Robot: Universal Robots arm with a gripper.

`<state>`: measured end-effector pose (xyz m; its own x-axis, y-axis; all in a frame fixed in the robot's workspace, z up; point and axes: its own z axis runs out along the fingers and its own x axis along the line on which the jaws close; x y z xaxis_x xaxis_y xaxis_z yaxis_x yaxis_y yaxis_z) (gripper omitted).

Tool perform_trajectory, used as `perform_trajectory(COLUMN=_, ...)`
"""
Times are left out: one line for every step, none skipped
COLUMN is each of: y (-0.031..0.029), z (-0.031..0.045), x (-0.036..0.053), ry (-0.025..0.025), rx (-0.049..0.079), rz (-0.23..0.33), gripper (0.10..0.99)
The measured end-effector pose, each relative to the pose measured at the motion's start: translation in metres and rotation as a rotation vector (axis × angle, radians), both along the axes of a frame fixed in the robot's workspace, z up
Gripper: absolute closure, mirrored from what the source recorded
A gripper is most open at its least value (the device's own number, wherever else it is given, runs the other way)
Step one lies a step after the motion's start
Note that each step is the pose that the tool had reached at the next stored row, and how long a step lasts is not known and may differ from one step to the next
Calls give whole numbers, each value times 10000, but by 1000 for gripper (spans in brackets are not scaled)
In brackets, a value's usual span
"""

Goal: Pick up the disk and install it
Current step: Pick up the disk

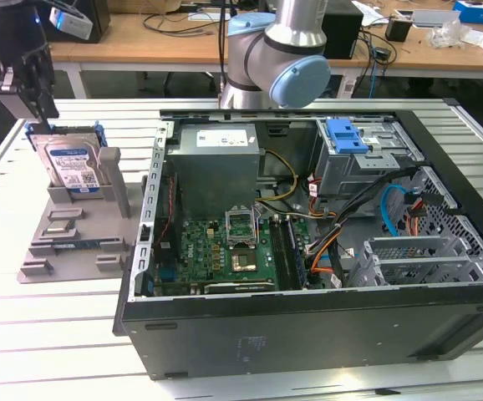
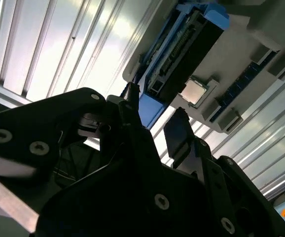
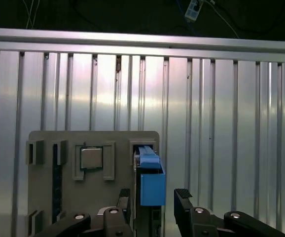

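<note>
The gripper (image 1: pixel 31 98) hangs at the exterior view's left, just above the disk (image 1: pixel 70 163), its fingers spread and holding nothing. The disk stands upright on its edge in a slot of a grey holder (image 1: pixel 66 238), label facing the camera and blue rails down both sides. The holder sits on the ribbed metal table (image 1: pixel 58 334), just beside the open computer case (image 1: pixel 308 334) on that case's left in the exterior view. In the first wrist view the two fingertips (image 3: pixel 182 196) stand apart on either side of the disk's (image 3: pixel 151 182) blue rail end, with a gap on each side; the pictures do not settle whether either one touches it. The second wrist view shows the same from a slant, with the blue end of the disk (image 2: pixel 150 108) lying between the dark fingers (image 2: pixel 177 128). A small square silver chip (image 3: pixel 90 158) sits in a recess of the holder (image 3: pixel 44 143) beside the disk's slot. Inside the case lie a grey metal box (image 1: pixel 216 159) with a white sticker, a green circuit board (image 1: pixel 233 242) and a bright blue latch (image 1: pixel 346 135) — all well apart from the gripper.
</note>
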<state>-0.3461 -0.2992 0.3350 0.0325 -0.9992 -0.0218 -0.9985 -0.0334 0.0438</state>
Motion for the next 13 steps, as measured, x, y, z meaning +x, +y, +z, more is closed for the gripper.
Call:
perform_trajectory(y=4, z=-22, x=0, ry=0, rx=-2, rz=18, gripper=604)
perform_trajectory(y=8, z=-40, x=0, ry=0, rx=-4, rz=32, gripper=604)
perform_trajectory(y=12, z=-62, x=0, ry=1, rx=-8, rz=48, gripper=604)
perform_trajectory(y=15, z=-79, x=0, ry=1, rx=-13, rz=59, gripper=604)
perform_trajectory(y=19, z=-105, x=0, ry=0, rx=-20, rz=76, gripper=604)
perform_trajectory(y=20, z=-150, x=1, ry=0, rx=-28, rz=104, gripper=604)
perform_trajectory(y=21, z=-188, x=0, ry=0, rx=-29, rz=117, gripper=604)
perform_trajectory(y=21, z=-208, x=0, ry=1, rx=-29, rz=125, gripper=604)
perform_trajectory(y=21, z=-229, x=0, ry=1, rx=-29, rz=131, gripper=604)
perform_trajectory(y=21, z=-261, x=0, ry=1, rx=-29, rz=142, gripper=604)
perform_trajectory(y=21, z=-303, x=0, ry=0, rx=-28, rz=151, gripper=604)
perform_trajectory(y=21, z=-334, x=0, ry=0, rx=-29, rz=156, gripper=604)
perform_trajectory(y=21, z=-352, x=0, ry=-1, rx=-29, rz=159, gripper=604)
